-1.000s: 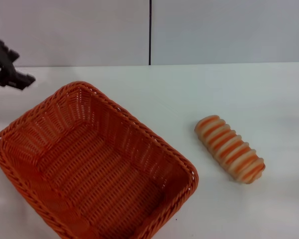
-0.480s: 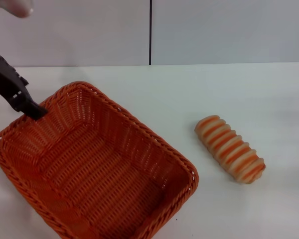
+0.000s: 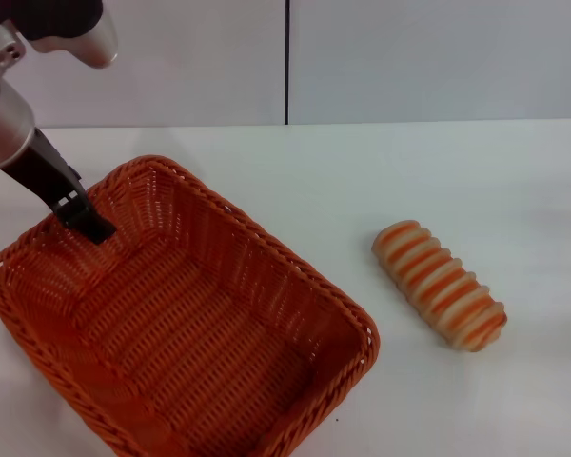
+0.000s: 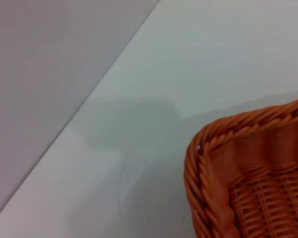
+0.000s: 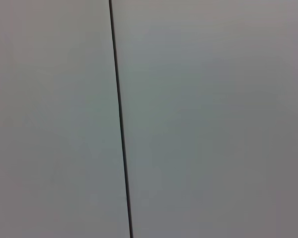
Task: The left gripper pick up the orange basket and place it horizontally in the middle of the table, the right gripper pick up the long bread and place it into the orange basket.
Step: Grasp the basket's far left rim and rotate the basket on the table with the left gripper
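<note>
Left pincer (image 3: pixel 88 221): over the basket's far left corner, tip dipped inside the rim; whether its fingers are apart or together, I cannot tell.
Orange basket (image 3: pixel 186 314): sits skewed on the bench's left side.
Long bread (image 3: pixel 439 284): lies on the bench (image 3: pixel 438 181), well right of the basket.
</note>
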{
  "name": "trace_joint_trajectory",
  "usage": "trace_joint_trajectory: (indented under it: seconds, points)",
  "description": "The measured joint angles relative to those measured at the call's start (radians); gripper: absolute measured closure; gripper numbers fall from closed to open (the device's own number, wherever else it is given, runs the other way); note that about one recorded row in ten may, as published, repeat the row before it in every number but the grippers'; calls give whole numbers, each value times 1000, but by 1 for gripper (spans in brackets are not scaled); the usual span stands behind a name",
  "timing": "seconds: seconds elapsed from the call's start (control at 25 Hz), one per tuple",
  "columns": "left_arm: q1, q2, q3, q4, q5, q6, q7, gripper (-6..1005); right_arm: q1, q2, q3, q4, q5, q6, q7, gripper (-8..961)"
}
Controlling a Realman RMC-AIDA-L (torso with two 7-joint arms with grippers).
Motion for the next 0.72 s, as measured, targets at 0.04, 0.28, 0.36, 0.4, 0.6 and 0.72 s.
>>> trace_joint_trajectory:
  seconds: [0.04, 0.28, 0.36, 0.4, 0.6, 0.72]
  points:
    - [0, 0, 0, 0, 0, 0, 0, 203, 0, 0, 0, 0, 0, 0, 0, 364]
    - [-9, 0, 10, -77, 14, -45, 7, 202, -1, -1, 0, 1, -10, 4, -3, 364]
    - [-15, 1, 10, -112, 16, -59, 10, 214, -1, -2, 0, 1, -10, 6, -4, 364]
    - [-21, 3, 10, -144, 21, -76, 13, 221, 0, -1, 0, 1, -11, 11, -4, 364]
    - [-23, 4, 10, -171, 30, -126, 9, 252, 0, -2, 0, 0, -12, 25, -6, 365]
    - [-23, 5, 16, -175, 30, -133, 14, 270, 0, -2, 0, 0, -12, 28, -6, 365]
